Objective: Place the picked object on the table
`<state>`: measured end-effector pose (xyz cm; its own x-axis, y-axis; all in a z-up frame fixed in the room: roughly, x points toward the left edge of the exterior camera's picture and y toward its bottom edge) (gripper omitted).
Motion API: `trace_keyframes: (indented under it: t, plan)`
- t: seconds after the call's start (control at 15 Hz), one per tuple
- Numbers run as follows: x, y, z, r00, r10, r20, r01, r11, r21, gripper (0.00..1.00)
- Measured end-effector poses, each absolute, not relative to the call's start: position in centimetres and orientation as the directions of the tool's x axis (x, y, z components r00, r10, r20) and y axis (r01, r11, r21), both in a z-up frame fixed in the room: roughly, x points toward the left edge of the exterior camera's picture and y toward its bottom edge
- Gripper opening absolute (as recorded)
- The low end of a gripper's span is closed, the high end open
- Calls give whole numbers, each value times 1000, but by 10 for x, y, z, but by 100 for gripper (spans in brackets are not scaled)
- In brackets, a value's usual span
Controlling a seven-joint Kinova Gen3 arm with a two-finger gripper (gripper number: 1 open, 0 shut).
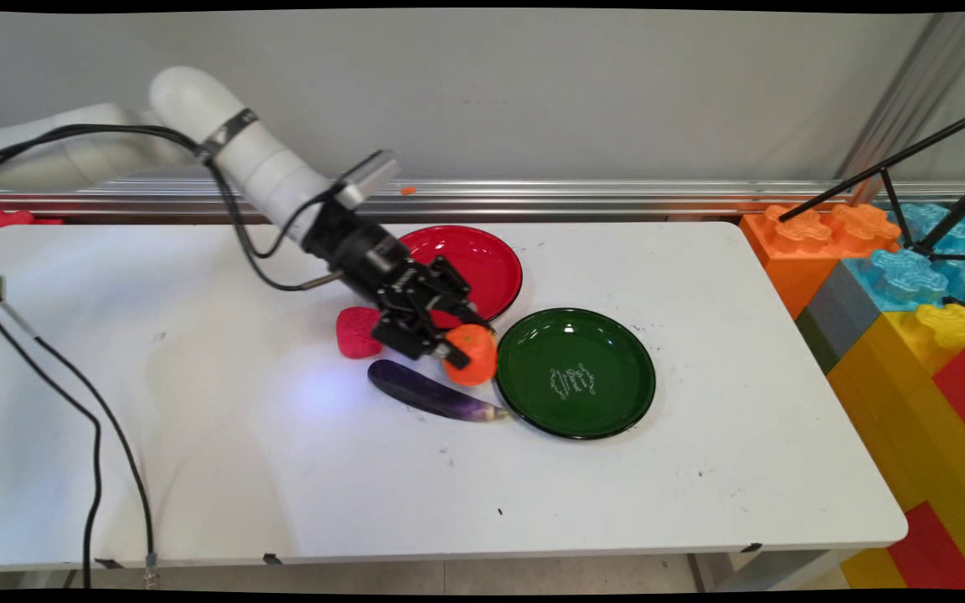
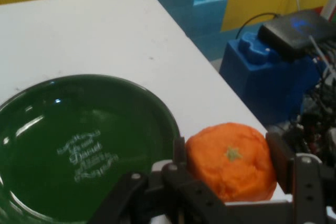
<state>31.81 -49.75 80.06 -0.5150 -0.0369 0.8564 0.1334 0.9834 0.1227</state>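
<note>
One white bench [image 1: 198, 469] carries two plates: a green plate [image 1: 575, 372] and, behind it to the left, a red plate [image 1: 482, 260]. Just left of the green plate lie one purple eggplant [image 1: 432, 391] and one red fruit [image 1: 356, 332]. The claw [image 1: 459, 342] grips one orange [image 1: 476, 352] well above the table.

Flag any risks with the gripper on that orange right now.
1. The black two-finger gripper pinches the soft orange toy fruit only at its sides, so it might slip or rotate out.
2. The fruit is held well above the level of the dark green round plate; sideways travel should clear its rim.
3. The glossy purple eggplant lies well below the gripper and the red strawberry-like toy beside it; neither should get nudged.
</note>
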Motion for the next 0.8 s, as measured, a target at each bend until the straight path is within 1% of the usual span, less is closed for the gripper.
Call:
trace_keyframes:
  t: [0.33, 0.8]
  plan:
    - [353, -486, 796, -522, -33, 852, 144, 981, 126, 0]
    - [393, -475, 775, -541, -29, 841, 159, 978, 137, 0]
